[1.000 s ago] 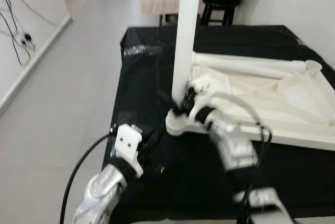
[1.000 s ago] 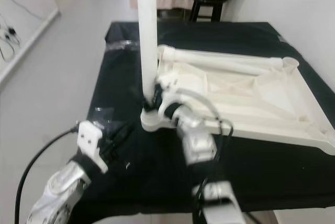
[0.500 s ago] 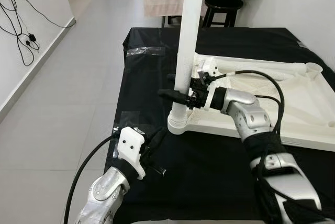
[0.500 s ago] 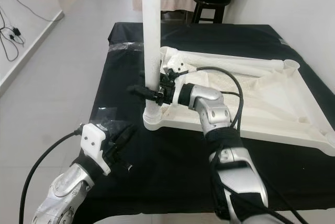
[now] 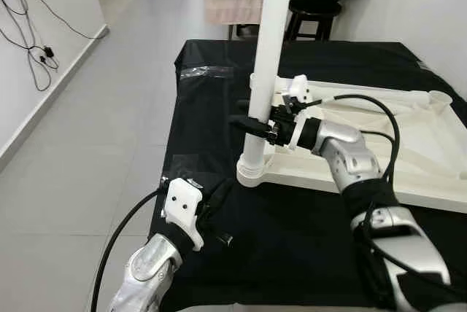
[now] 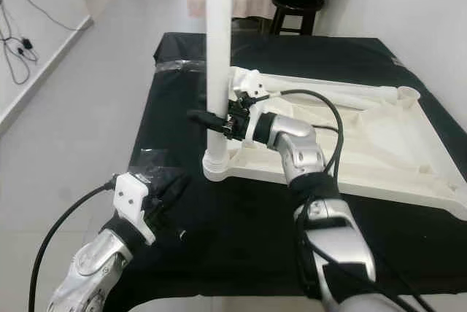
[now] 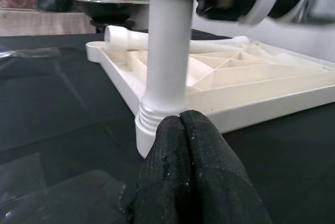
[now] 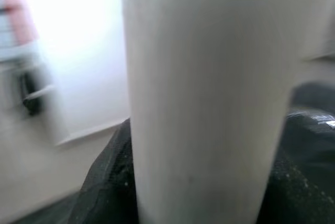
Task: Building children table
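Note:
A white children's table top (image 5: 408,144) lies upside down on a black-covered table (image 5: 292,239). One white leg (image 5: 266,57) stands upright in the socket at its near left corner (image 5: 250,173). My right gripper (image 5: 250,124) is shut on this leg a little above the socket; in the right wrist view the leg (image 8: 204,98) sits between the black fingers (image 8: 104,187). A second leg (image 5: 365,95) lies along the top's far edge. My left gripper (image 7: 180,124) is shut on nothing, low over the cloth just in front of the socket (image 7: 157,124).
The black cloth's left edge (image 5: 169,144) drops to grey floor. Clear tape patches (image 5: 204,71) lie on the cloth. A black stool (image 5: 314,17) and a covered shelf stand behind the table. Cables (image 5: 29,49) hang on the left wall.
My right arm has risen from near the socket and its gripper now holds the leg higher up. The left gripper has stayed where it was. The camera has shifted slightly.

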### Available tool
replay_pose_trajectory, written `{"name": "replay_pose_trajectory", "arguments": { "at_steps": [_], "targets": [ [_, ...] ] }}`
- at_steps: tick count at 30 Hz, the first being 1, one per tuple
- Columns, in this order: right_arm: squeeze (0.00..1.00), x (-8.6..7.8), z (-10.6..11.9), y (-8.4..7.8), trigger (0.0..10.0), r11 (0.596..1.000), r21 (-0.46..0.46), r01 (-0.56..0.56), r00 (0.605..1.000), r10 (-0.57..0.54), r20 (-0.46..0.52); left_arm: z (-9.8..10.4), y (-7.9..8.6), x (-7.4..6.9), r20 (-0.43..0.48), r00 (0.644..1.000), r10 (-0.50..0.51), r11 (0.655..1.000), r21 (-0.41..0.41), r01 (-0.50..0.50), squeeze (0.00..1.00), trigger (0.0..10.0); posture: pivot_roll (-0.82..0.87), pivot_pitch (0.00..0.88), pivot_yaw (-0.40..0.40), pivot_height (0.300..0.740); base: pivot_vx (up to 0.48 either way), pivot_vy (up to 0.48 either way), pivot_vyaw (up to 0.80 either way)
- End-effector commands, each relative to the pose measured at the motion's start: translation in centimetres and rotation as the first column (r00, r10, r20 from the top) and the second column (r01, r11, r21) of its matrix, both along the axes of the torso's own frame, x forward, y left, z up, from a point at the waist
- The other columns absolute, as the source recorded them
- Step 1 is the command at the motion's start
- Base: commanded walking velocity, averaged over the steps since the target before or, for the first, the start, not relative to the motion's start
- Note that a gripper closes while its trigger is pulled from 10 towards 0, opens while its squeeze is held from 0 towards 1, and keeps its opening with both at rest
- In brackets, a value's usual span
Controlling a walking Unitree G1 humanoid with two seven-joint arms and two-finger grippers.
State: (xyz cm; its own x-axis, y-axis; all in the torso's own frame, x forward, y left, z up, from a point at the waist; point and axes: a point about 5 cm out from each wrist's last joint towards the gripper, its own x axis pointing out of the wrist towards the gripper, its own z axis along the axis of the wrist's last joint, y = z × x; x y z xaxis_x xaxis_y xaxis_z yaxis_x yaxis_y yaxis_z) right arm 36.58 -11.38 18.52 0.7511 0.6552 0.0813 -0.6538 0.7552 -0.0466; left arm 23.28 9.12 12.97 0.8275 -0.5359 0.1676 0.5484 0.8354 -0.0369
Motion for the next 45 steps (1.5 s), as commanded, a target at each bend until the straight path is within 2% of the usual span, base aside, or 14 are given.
{"name": "replay_pose_trajectory", "arguments": {
  "at_steps": [1, 4, 10, 11, 14, 15, 20, 21, 26, 33, 34, 35, 36, 45],
  "targets": [
    [0.0, -2.1, -5.4, -0.2, 0.0, 0.958, -0.102, 0.268, 0.941, -0.283, -0.187, 0.0, 0.0, -0.2, 0.003, 1.0, -0.008, 1.0, 0.003, 0.008, 0.0, 10.0, 0.01, 0.031, -0.051, 0.74, 0.0, 0.0, 0.0],
    [0.0, -4.8, -6.0, 2.9, 0.0, 0.976, -0.093, 0.197, 0.967, -0.209, -0.148, 0.0, 0.2, -0.1, 0.002, 1.0, -0.011, 1.0, 0.007, 0.011, 0.0, 10.0, -0.01, 0.02, -0.024, 0.74, 0.0, 0.0, 0.0],
    [0.0, -3.7, -5.7, 2.7, 0.0, 0.976, -0.101, 0.193, 0.974, -0.203, -0.102, 0.1, 0.0, 0.1, 0.002, 1.0, -0.018, 1.0, 0.007, 0.018, 0.0, 10.0, 0.0, 0.023, -0.03, 0.74, 0.0, 0.0, 0.0],
    [0.0, -3.4, -5.8, 2.6, 10.0, 0.973, -0.096, 0.21, 0.97, -0.22, -0.106, 0.1, 0.0, 0.1, 0.004, 1.0, -0.015, 1.0, 0.007, 0.015, 0.0, 10.0, 0.0, 0.021, -0.031, 0.74, 0.0, 0.0, 0.0],
    [0.06, -2.9, -5.4, 2.7, 10.0, 0.98, -0.042, 0.194, 0.973, -0.198, -0.117, 0.2, 0.0, 0.1, 0.008, 1.0, -0.005, 1.0, 0.007, 0.005, 0.0, 10.0, 0.01, 0.02, -0.03, 0.74, 0.0, 0.0, 0.0],
    [1.0, -2.7, -4.9, 2.9, 10.0, 0.986, -0.019, 0.166, 0.98, -0.167, -0.105, 0.2, 0.0, 0.2, 0.009, 1.0, -0.004, 1.0, 0.007, 0.004, 0.0, 10.0, 0.01, 0.021, -0.03, 0.74, 0.0, 0.0, 0.0],
    [0.9, -1.5, -2.1, 3.5, 10.0, 0.997, 0.043, 0.068, 0.997, -0.067, -0.028, 0.2, 0.0, 0.2, 0.008, 1.0, -0.01, 1.0, 0.005, 0.01, 0.0, 10.0, 0.01, 0.019, -0.025, 0.74, 0.0, 0.0, 0.0],
    [0.0, -1.3, -0.6, 3.6, 10.0, 0.999, 0.034, -0.017, 1.0, 0.017, 0.006, 0.3, 0.0, 0.2, 0.008, 1.0, -0.013, 1.0, 0.004, 0.013, 0.0, 10.0, 0.01, 0.018, -0.026, 0.74, 0.0, 0.0, 0.0],
    [0.0, -0.6, 0.7, 3.4, 10.0, 0.983, -0.04, -0.177, 0.983, 0.178, 0.037, 0.3, -0.1, 0.3, 0.009, 1.0, -0.014, 1.0, 0.003, 0.014, 0.0, 10.0, 0.02, 0.018, -0.033, 0.74, 0.0, 0.0, 0.0],
    [0.0, -0.2, 2.1, 3.5, 9.8, 0.857, -0.149, -0.492, 0.868, 0.497, -0.011, 0.4, -0.2, 0.1, 0.012, 1.0, -0.009, 1.0, 0.002, 0.009, 0.0, 10.0, 0.05, 0.028, -0.039, 0.74, 0.0, 0.0, 0.0],
    [0.0, 0.0, 2.2, 3.4, 2.4, 0.861, -0.145, -0.487, 0.871, 0.491, -0.013, 0.5, -0.2, 0.1, 0.013, 1.0, -0.009, 1.0, 0.003, 0.009, 0.0, 10.0, 0.05, 0.028, -0.039, 0.74, 0.0, 0.0, 0.0],
    [0.0, 0.0, 2.2, 3.4, 2.4, 0.861, -0.145, -0.487, 0.871, 0.491, -0.013, 0.5, -0.2, 0.1, 0.013, 1.0, -0.009, 1.0, 0.003, 0.009, 0.0, 10.0, 0.05, 0.028, -0.039, 0.74, 0.0, 0.0, 0.0],
    [0.0, 0.3, 2.2, 3.2, 0.0, 0.863, -0.14, -0.485, 0.873, 0.486, -0.027, 0.5, -0.2, 0.1, 0.014, 1.0, -0.009, 1.0, 0.003, 0.009, 0.0, 10.0, 0.06, 0.031, -0.041, 0.74, 0.0, 0.0, 0.0],
    [0.0, 1.3, 0.7, 0.9, 0.0, 0.913, -0.133, -0.386, 0.922, 0.376, -0.094, 0.9, -0.3, -0.3, 0.035, 0.999, -0.007, 1.0, 0.01, 0.007, 0.0, 10.0, 0.05, 0.048, -0.037, 0.74, 0.0, 0.0, 0.0]
  ]
}}
